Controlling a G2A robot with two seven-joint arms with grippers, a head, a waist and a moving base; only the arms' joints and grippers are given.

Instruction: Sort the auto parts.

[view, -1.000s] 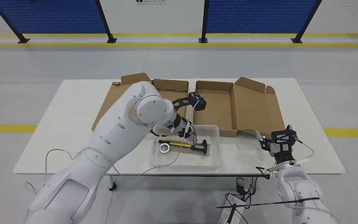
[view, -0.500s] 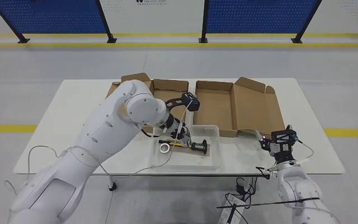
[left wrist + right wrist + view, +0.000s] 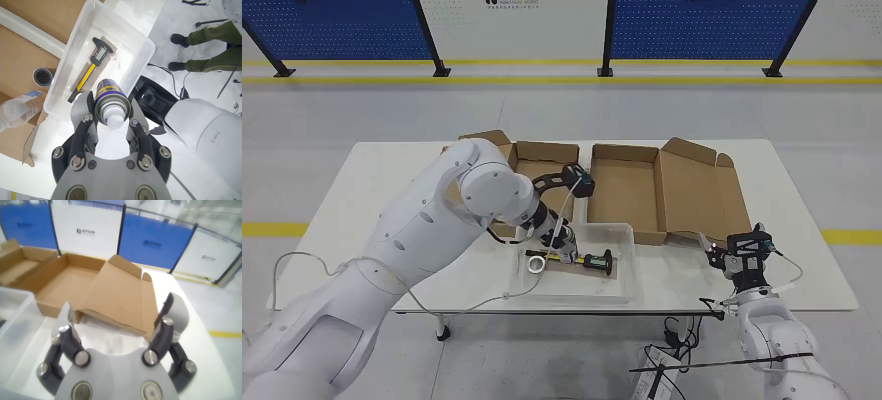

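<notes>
My left gripper [image 3: 111, 98] is shut on a blue and yellow spray can [image 3: 110, 94] with a white cap, held above the left part of a clear plastic bin [image 3: 149, 47]. In the bin lies a black digital caliper [image 3: 98, 55] with a yellow scale. From above, the left gripper [image 3: 556, 238] hangs over the bin's [image 3: 627, 270] left part, beside a silver ring [image 3: 535, 265] and the caliper [image 3: 582, 261]. My right gripper [image 3: 739, 250] stands open and holds nothing at the table's front right; its fingers [image 3: 168, 306] frame the cardboard flap.
Two open cardboard boxes stand behind the bin. The left box [image 3: 22, 51] holds a black cylinder [image 3: 42, 77] and a clear water bottle [image 3: 19, 111]. The right box [image 3: 642, 195] has its lid [image 3: 121, 294] folded out toward the right gripper.
The left arm has shifted slightly left above the bin, carrying the spray can. The right arm has not moved.
</notes>
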